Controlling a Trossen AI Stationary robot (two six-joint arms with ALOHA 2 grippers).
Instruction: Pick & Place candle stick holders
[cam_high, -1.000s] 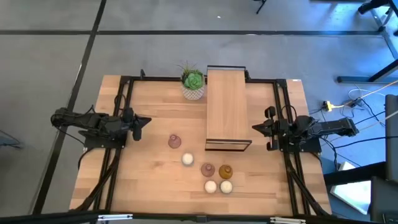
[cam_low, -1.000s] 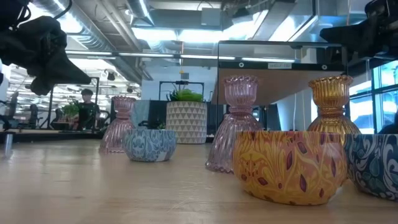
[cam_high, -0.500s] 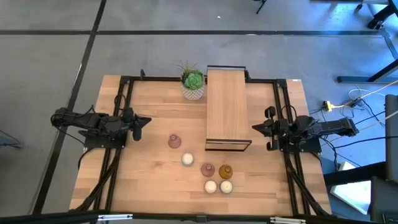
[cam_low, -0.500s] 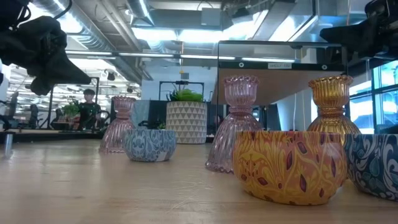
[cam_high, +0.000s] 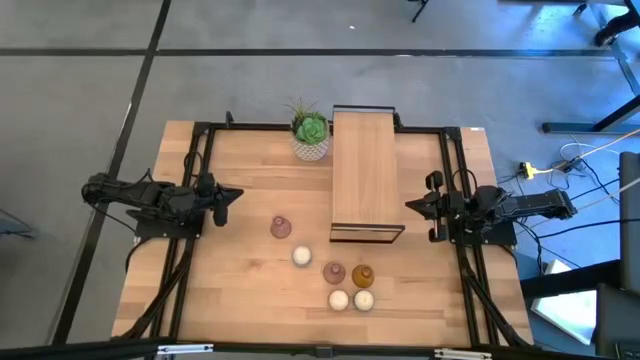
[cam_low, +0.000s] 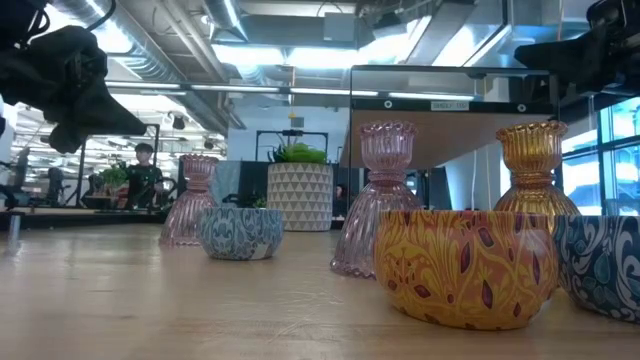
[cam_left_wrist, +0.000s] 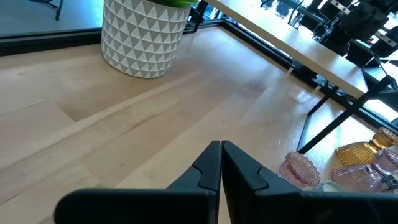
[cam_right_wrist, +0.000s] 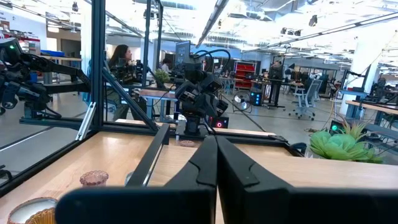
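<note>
Three narrow-necked glass candle stick holders stand upright on the table's near middle: pink (cam_high: 280, 227), brownish-pink (cam_high: 334, 272) and amber (cam_high: 362, 275). Three round ones, cream-white from above, sit among them (cam_high: 301, 256) (cam_high: 338, 299) (cam_high: 363, 299); the low view shows patterned sides, one yellow (cam_low: 465, 265), one blue (cam_low: 240, 232). My left gripper (cam_high: 232, 195) hangs shut at the table's left, pointing inward, clear of everything. My right gripper (cam_high: 410, 205) hangs shut at the right, also touching nothing. Both pairs of fingers show closed in the wrist views (cam_left_wrist: 221, 144) (cam_right_wrist: 216, 138).
A long wooden stand with a black frame (cam_high: 365, 175) runs from the far edge to mid-table. A green succulent in a white patterned pot (cam_high: 311, 137) stands beside it at the far side. Bare wood lies between each gripper and the holders. A person (cam_low: 143, 170) sits in the room behind.
</note>
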